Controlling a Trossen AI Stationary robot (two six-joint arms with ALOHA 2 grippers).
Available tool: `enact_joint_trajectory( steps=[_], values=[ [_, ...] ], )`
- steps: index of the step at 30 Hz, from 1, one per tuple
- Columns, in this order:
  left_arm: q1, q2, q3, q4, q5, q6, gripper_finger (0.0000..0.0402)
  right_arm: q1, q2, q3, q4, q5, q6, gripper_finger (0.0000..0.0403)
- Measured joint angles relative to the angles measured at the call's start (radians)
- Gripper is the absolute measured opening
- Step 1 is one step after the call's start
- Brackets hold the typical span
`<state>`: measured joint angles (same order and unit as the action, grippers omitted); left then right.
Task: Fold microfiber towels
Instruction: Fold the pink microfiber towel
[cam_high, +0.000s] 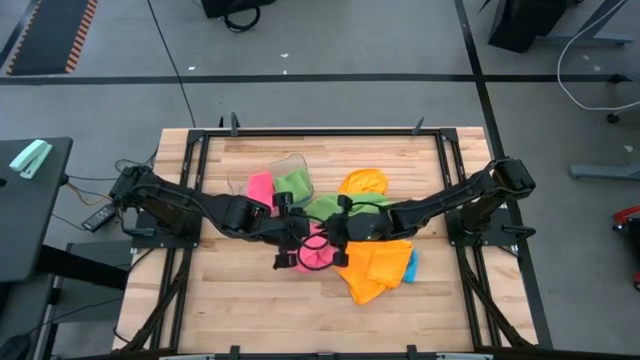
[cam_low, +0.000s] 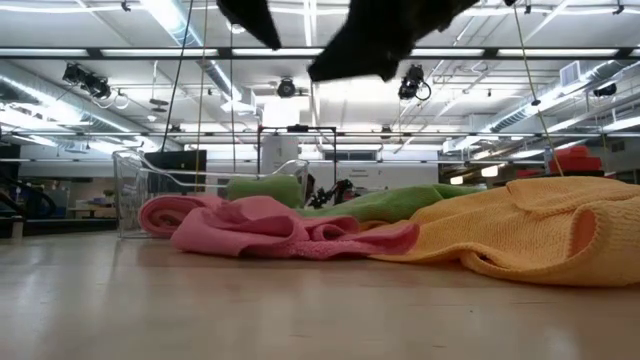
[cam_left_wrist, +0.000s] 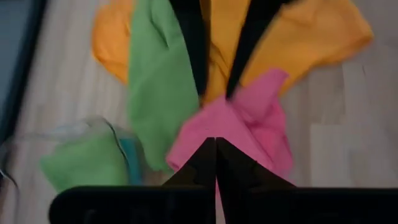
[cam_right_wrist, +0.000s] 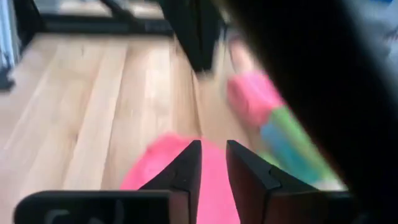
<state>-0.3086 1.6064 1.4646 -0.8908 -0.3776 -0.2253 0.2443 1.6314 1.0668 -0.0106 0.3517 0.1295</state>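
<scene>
A pink microfiber towel (cam_high: 315, 258) (cam_low: 270, 230) lies crumpled on the wooden table at its middle. Its right edge touches an orange towel (cam_high: 375, 272) (cam_low: 545, 225), and a green towel (cam_high: 330, 206) (cam_low: 400, 201) lies just behind it. Both grippers hang above the pink towel and meet tip to tip. My left gripper (cam_high: 303, 240) (cam_left_wrist: 216, 144) is shut, with nothing between its fingers. My right gripper (cam_high: 337, 240) (cam_right_wrist: 213, 158) shows a narrow gap between its fingertips. The low view shows both arms well above the cloths.
A clear plastic tub (cam_high: 268, 172) (cam_low: 140, 185) stands at the back left of the pile, with a pink cloth (cam_high: 260, 186) and a green cloth (cam_high: 294, 184) at it. A second orange cloth (cam_high: 362, 183) lies behind. A blue cloth (cam_high: 411, 264) peeks from under the orange towel.
</scene>
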Motion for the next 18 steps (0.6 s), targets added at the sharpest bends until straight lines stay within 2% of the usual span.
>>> enact_joint_trajectory(
  steps=[5, 12, 15, 18],
  values=[
    [-0.045, 0.015, -0.11, 0.024, 0.022, -0.014, 0.0021, 0.013, 0.044, -0.015, -0.08, -0.062, 0.03, 0.013],
    [-0.093, 0.013, -0.285, 0.243, 0.02, 0.077, 0.0075, 0.047, 0.043, -0.042, -0.004, -0.069, -0.045, 0.0178],
    [-0.102, 0.013, -0.335, 0.281, 0.02, 0.113, 0.0099, 0.048, 0.042, -0.041, -0.001, -0.067, -0.05, 0.0189],
    [-0.114, 0.013, -0.384, 0.324, 0.013, 0.211, 0.0118, 0.048, 0.042, -0.041, 0.002, -0.067, -0.043, 0.0193]
  ],
)
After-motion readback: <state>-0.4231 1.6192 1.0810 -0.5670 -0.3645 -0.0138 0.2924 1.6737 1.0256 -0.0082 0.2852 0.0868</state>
